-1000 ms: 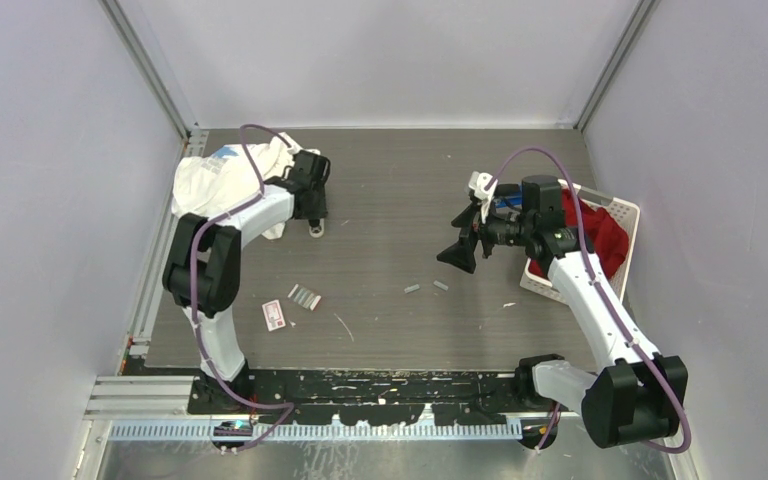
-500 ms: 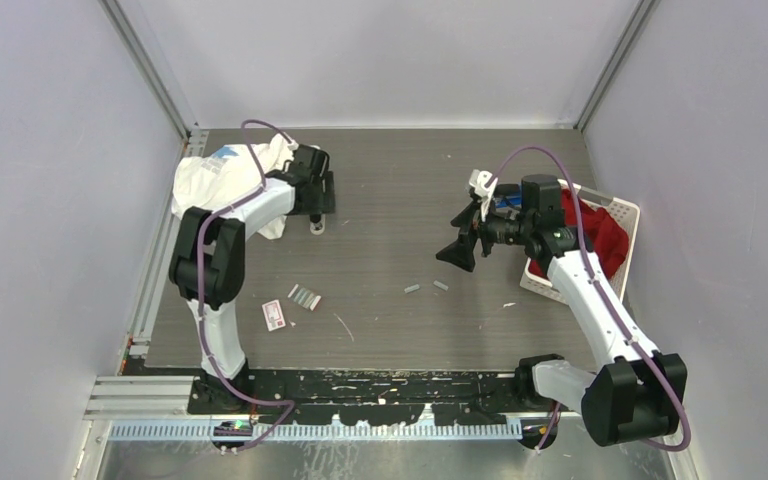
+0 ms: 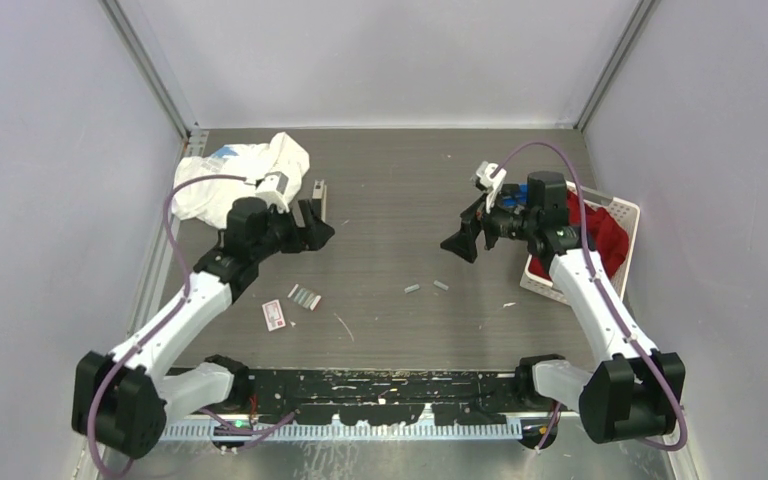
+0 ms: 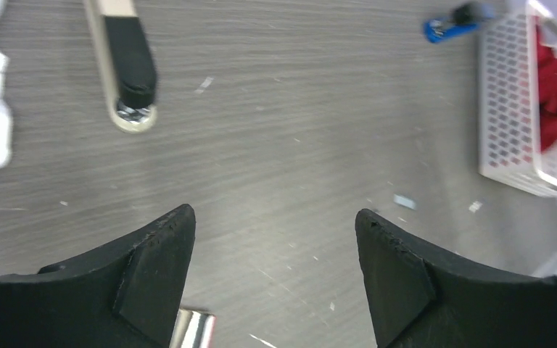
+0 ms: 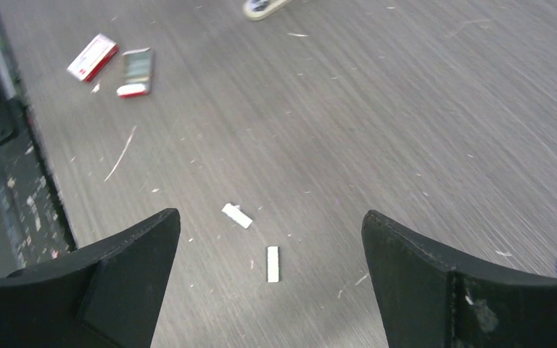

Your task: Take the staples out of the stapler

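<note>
The stapler (image 3: pixel 318 193), black on a pale metal base, lies flat on the table beside the white cloth; it also shows in the left wrist view (image 4: pixel 126 64). My left gripper (image 3: pixel 316 234) hovers just in front of it, open and empty (image 4: pixel 274 217). Two short silvery strips of staples (image 3: pixel 412 289) (image 3: pixel 441 285) lie loose mid-table. My right gripper (image 3: pixel 462 245) hangs open above and to the right of them, and its wrist view frames both strips (image 5: pixel 236 215) (image 5: pixel 273 264) between its fingertips (image 5: pixel 270 217).
A white cloth (image 3: pixel 240 172) is bunched at the back left. A white basket (image 3: pixel 628 212) with red cloth stands at the right. A small white-and-red box (image 3: pixel 274 315) and a little open tray (image 3: pixel 305 297) lie front left. A blue object (image 4: pixel 453 20) lies near the basket.
My left gripper has opened, let go of the stapler and pulled back toward the near side. The stapler now lies flat by the cloth. The right gripper has shifted slightly at the same height.
</note>
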